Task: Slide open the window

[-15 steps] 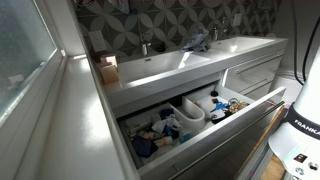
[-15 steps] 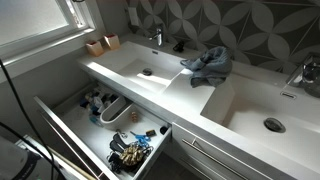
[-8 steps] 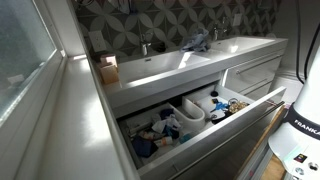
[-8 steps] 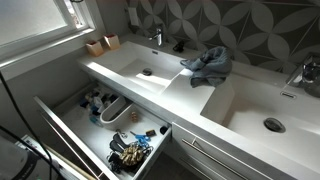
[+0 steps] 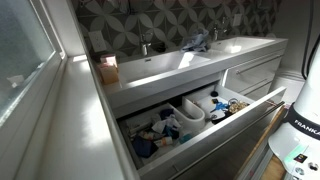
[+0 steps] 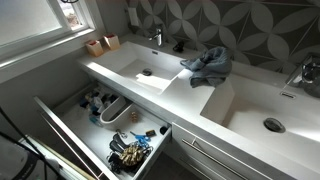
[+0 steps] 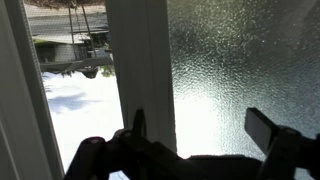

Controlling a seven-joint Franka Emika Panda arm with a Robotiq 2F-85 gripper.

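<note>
In the wrist view my gripper point(image 7: 200, 128) is open and close up against the window. Its left finger lies at the left edge of the white upright frame point(image 7: 146, 60). Its right finger is over the frosted pane point(image 7: 245, 55). Nothing is clamped between the fingers. Left of the frame a clear gap point(image 7: 75, 90) shows an outdoor scene. In both exterior views the window point(image 5: 20, 50) point(image 6: 35, 18) sits above a wide white sill point(image 5: 60, 120) point(image 6: 40, 50). The gripper itself is out of frame there.
A white double-sink vanity point(image 5: 190, 62) point(image 6: 200, 95) stands under the patterned tile wall. Its drawer point(image 5: 190, 115) point(image 6: 105, 125) is pulled out and full of toiletries. A grey cloth point(image 6: 207, 62) lies on the counter. A small box point(image 5: 108, 68) sits near the sill. The robot base point(image 5: 300, 130) stands beside the drawer.
The window has opened a little. A dark cable at the lower left edge of an exterior view has shifted slightly.
</note>
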